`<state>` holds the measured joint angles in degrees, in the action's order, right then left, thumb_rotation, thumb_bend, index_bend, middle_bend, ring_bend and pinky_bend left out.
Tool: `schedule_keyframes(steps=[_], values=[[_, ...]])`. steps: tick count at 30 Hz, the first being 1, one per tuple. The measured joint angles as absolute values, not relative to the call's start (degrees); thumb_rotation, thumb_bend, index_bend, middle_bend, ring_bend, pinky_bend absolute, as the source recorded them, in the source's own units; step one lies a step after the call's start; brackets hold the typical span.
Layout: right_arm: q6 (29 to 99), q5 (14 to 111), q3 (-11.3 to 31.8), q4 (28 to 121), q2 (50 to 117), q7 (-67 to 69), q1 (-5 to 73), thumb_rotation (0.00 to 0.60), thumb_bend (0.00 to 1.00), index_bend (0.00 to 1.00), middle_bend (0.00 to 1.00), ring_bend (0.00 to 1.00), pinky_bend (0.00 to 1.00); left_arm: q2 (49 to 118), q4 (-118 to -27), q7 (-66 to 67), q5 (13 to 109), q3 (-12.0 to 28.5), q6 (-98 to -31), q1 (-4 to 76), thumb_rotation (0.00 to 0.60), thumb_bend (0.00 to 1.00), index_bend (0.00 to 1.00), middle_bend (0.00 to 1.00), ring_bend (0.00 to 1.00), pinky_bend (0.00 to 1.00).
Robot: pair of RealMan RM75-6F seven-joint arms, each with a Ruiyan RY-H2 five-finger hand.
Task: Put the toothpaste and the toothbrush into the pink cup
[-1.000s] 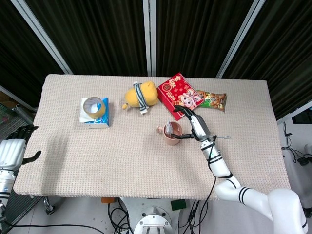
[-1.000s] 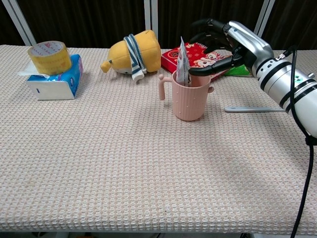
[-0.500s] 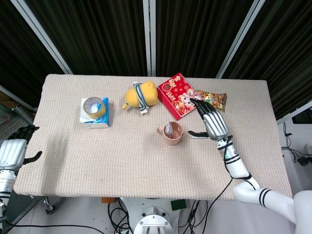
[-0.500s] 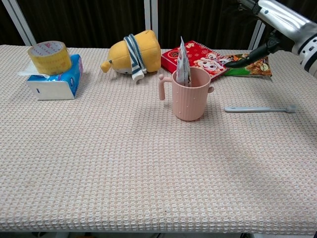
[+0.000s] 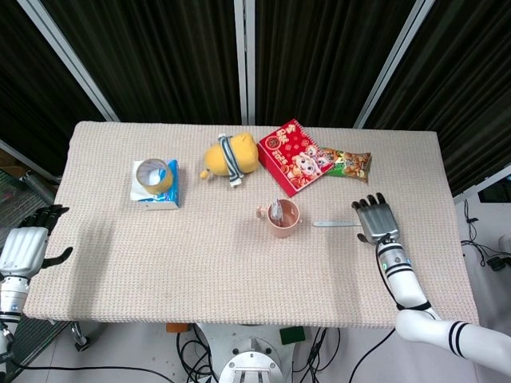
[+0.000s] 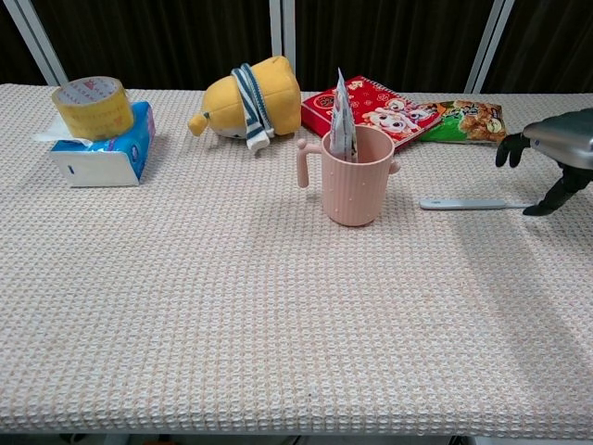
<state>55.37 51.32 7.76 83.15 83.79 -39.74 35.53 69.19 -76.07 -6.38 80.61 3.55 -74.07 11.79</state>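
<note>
The pink cup (image 5: 285,219) (image 6: 355,178) stands upright mid-table with the toothpaste tube (image 5: 275,210) (image 6: 341,122) sticking up out of it. To the cup's right the grey toothbrush (image 5: 333,223) (image 6: 462,204) lies flat on the cloth. My right hand (image 5: 375,218) (image 6: 557,156) hovers over the brush's right end with its fingers spread, holding nothing; the brush head is hidden behind it. My left hand (image 5: 24,244) hangs off the table's left edge, fingers apart and empty.
A yellow plush toy (image 5: 230,155) (image 6: 250,95), a red booklet (image 5: 294,155) (image 6: 371,104) and a snack bag (image 5: 348,163) (image 6: 466,121) lie behind the cup. A tape roll (image 5: 153,173) (image 6: 91,106) sits on a blue tissue pack (image 6: 100,154) at the far left.
My right hand left the cup's rim, swung up and to the right, then came down over the toothbrush's right end. The toothpaste stays in the cup. The left hand barely moved.
</note>
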Motion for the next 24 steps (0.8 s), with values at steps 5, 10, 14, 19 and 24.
schedule_keyframes(steps=[5,10,14,19,24], values=[[54.2,50.42,6.95,78.95,86.91,-40.38,36.81,0.6,0.44,0.39,0.33,0.14,0.14,69.22,-75.64,-6.84,80.54,3.52,-74.43,11.51,0.6,0.2,0.17,0.13,0.12,0.25],[54.52,52.21,6.86,76.73,88.85,-38.41,37.33,0.6,0.45,0.43,0.36,0.15,0.14,68.92,-75.59,-6.98,80.49,3.6,-74.77,11.31,0.6,0.2,0.17,0.13,0.12,0.25],[54.25,53.63,7.0,75.24,90.22,-36.66,38.07,0.6,0.45,0.43,0.36,0.15,0.14,68.8,-75.74,-6.9,80.38,3.67,-74.74,11.31,0.6,0.2,0.17,0.13,0.12,0.25],[53.9,54.51,7.47,75.24,90.83,-35.65,38.9,0.6,0.48,0.44,0.37,0.16,0.14,68.68,-76.05,-6.61,80.38,3.75,-74.59,11.48,0.6,0.2,0.17,0.13,0.12,0.25],[53.69,54.2,7.63,75.15,91.03,-36.05,39.5,0.6,0.59,0.45,0.38,0.16,0.14,68.59,-76.22,-6.45,80.36,3.77,-74.5,11.55,0.6,0.2,0.17,0.13,0.12,0.25]])
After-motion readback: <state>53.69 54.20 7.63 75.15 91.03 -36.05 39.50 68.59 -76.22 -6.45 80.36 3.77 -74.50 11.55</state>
